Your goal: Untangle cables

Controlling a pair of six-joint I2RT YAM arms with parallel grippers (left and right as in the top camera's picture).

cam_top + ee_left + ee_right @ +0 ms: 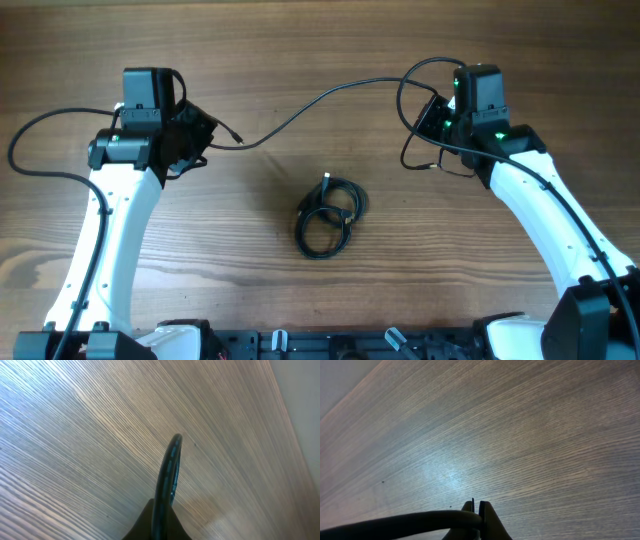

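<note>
Both white arms rise closest to the overhead lens, one on each side of the wooden table. From above, the left gripper and right gripper sit well apart, and a stretched cable runs in a shallow curve between them. A small plug end pokes out just beside the left gripper, and slack cord loops around the right one. A coiled bundle of cable lies on the table near the middle, between the arms and apart from both grippers.

On the left wrist camera, the left gripper has its dark fingers pressed flat together over bare wood grain. Whether they pinch the cord I cannot tell from here.

On the right wrist camera, the right gripper is closed tight on the stretched cable, which leaves the fingertips and runs off to the left edge above the table.
</note>
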